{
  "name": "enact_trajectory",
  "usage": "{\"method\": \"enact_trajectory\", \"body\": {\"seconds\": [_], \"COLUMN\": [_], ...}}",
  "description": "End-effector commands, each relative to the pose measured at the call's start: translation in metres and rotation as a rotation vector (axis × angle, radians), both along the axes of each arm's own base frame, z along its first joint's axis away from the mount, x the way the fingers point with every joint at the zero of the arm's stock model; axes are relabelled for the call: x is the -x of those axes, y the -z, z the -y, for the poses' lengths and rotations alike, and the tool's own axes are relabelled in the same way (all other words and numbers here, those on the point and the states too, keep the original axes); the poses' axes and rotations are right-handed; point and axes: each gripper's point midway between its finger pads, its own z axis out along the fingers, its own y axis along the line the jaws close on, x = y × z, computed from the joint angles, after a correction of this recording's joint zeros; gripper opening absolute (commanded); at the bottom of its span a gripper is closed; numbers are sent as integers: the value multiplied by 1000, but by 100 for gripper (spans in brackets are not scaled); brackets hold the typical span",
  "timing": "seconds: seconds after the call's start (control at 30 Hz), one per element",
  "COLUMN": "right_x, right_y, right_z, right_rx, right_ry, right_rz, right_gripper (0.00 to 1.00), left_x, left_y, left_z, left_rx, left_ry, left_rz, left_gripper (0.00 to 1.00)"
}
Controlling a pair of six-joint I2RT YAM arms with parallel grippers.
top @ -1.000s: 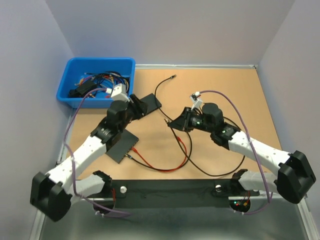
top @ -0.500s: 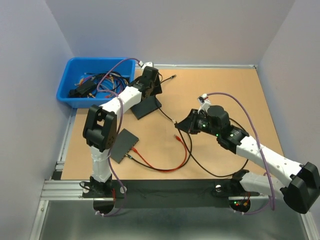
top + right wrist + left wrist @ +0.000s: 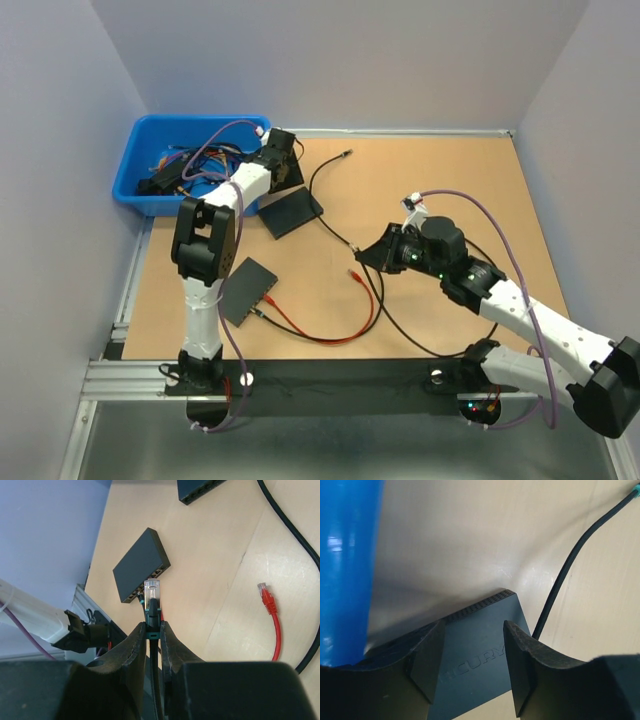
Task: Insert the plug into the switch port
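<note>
My right gripper (image 3: 152, 627) is shut on the black cable just behind its clear-tipped plug (image 3: 151, 587), held above the table (image 3: 450, 190). The plug points toward the near black switch (image 3: 140, 567), whose port row faces it from a short distance. In the top view this gripper (image 3: 365, 252) hovers mid-table, right of that switch (image 3: 248, 290). My left gripper (image 3: 470, 665) is open, its fingers (image 3: 520, 665) straddling the far black switch (image 3: 475, 645) without closing on it. From above, it (image 3: 284, 178) sits at the far switch (image 3: 292, 212), beside the bin.
A blue bin (image 3: 190, 165) of loose cables stands at the back left, close to my left gripper. A red cable (image 3: 330, 335) runs from the near switch, and its free red plug (image 3: 267, 597) lies on the table. The black cable (image 3: 400, 335) loops across the middle.
My left arm has come down from higher up to the far switch by the bin. My right gripper has drifted slightly right and nearer with the plug.
</note>
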Motion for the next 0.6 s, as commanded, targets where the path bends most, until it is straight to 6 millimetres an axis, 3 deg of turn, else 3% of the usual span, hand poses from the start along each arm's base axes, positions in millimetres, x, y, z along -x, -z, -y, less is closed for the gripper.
{"method": "enact_trajectory", "body": {"seconds": [0.0, 0.23, 0.57], "right_x": [-2, 1, 5], "right_y": [-5, -8, -7], "right_z": [3, 5, 7], "right_rx": [-5, -9, -8], "right_ry": [8, 5, -2], "right_rz": [28, 33, 33], "right_gripper": [0, 1, 1], "left_x": [-4, -10, -15], "left_y": [18, 37, 66], "left_z": [-6, -11, -33], "left_rx": [48, 39, 47], "left_ry": [-42, -78, -135], "left_rz": [-57, -83, -143], "left_gripper": [61, 61, 61]}}
